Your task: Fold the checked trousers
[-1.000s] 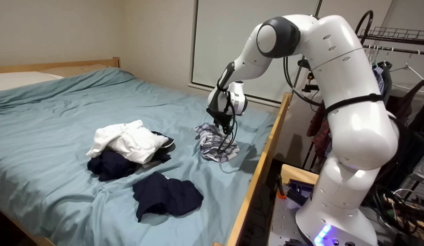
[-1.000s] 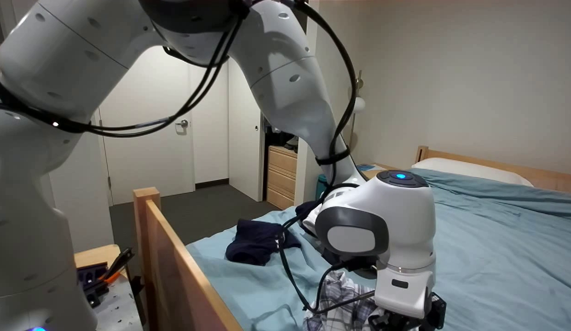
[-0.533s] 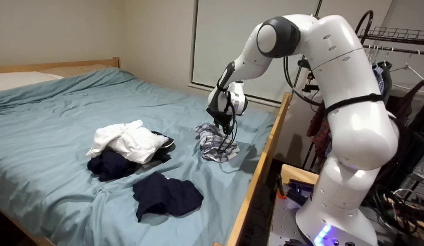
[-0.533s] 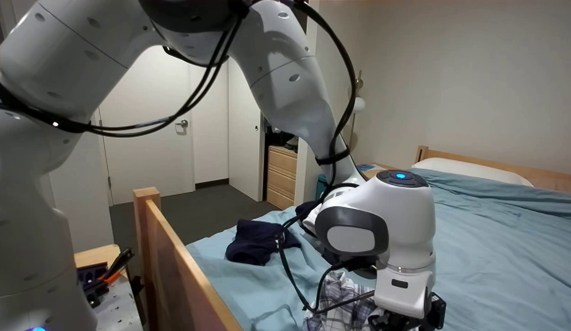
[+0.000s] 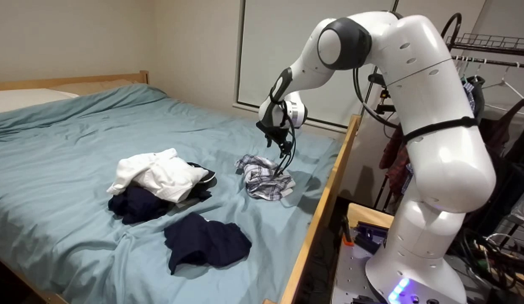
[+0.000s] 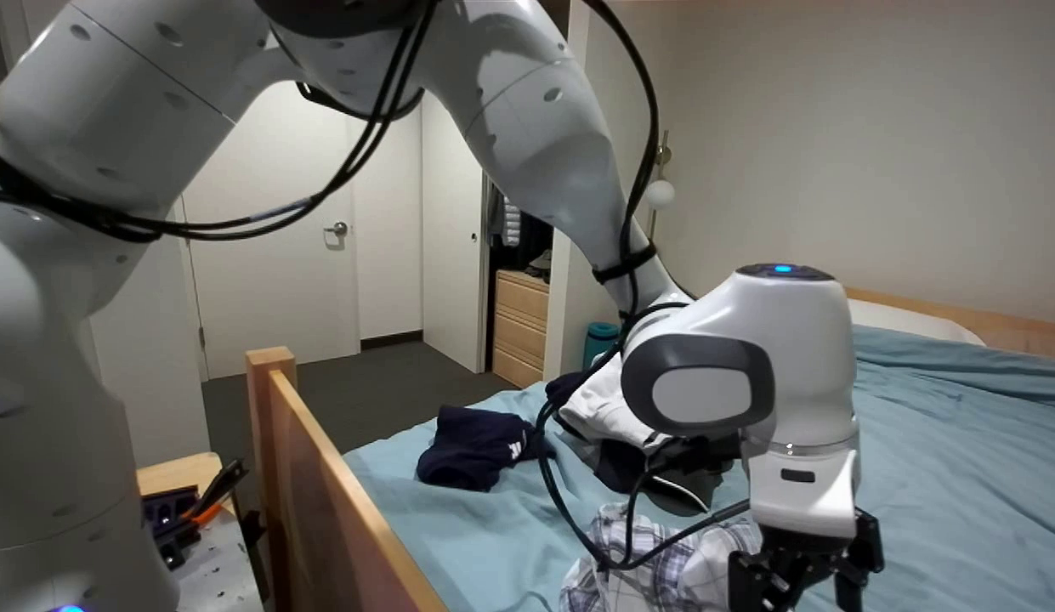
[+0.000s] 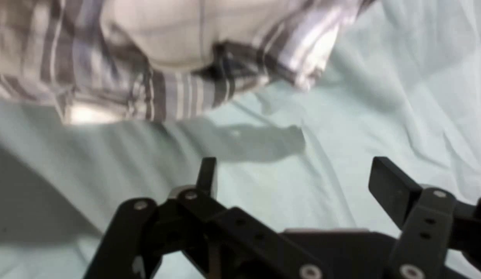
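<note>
**Checked trousers (image 5: 268,181) crumpled near the bed rail (image 5: 321,211), gripper (image 7: 292,178) spread wide beside them**

Edges and room: the trousers lie bunched on the blue-green sheet (image 5: 76,169), a strip of which separates them from the rail. On their other side, more sheet runs between them and a white garment (image 5: 160,173) resting on dark clothes (image 5: 137,207); near those lies a navy garment (image 5: 207,245). Toward the headboard (image 5: 118,77), I see a broad, wrinkled expanse of sheet. In the wrist view, the trousers' near edge is uneven, one pale fold and one pointed corner jutting out over the sheet.

Hand: the fingers (image 7: 395,190) stand far apart, with sheet visible between the tips. The trousers lie just beyond, apart from both. A grey shadow (image 7: 259,143) falls on the sheet between the trousers and the fingers.

Pose: the white arm (image 5: 439,164) rises from its base (image 5: 414,266) outside the rail, arches across it and bends down at the wrist, so that the gripper points down at the sheet. Black cables (image 6: 652,127) run along the arm, loop loosely at the wrist and, in both exterior views, cross in front of the trousers; whether cables and trousers touch, I cannot tell.
</note>
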Robot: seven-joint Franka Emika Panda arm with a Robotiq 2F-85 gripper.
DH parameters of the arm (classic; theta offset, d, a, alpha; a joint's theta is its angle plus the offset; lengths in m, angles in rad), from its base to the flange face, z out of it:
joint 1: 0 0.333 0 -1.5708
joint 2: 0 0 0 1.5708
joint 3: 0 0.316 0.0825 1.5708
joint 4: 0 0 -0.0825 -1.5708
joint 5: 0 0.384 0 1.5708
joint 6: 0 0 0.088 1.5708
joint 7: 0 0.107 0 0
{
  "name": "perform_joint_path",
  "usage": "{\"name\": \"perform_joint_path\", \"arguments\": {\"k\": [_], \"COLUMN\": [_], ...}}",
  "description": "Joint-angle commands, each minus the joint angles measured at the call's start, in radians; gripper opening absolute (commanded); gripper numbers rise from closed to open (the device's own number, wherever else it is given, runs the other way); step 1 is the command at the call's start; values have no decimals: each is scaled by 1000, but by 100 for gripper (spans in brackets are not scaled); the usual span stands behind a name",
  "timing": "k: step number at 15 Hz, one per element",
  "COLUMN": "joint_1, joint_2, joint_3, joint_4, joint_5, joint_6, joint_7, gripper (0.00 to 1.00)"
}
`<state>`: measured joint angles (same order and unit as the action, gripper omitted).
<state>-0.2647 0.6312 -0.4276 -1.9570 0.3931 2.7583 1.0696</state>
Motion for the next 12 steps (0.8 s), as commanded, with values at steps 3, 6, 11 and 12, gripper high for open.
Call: {"name": "perform_joint_path", "arguments": {"k": [3,6,11,12], "joint_1": [8,50,170,189], "joint_2": [-195,-273,-413,-447], "joint_3": [-99,-89,-2,26], "joint_4": [-95,-103,-86,-88], "joint_5": [-134,-246,-419,-444], "joint_6": [-64,-119,-258,-285], "joint_7": [-16,-67,-40,-46], "gripper": [100,100,100,100]}}
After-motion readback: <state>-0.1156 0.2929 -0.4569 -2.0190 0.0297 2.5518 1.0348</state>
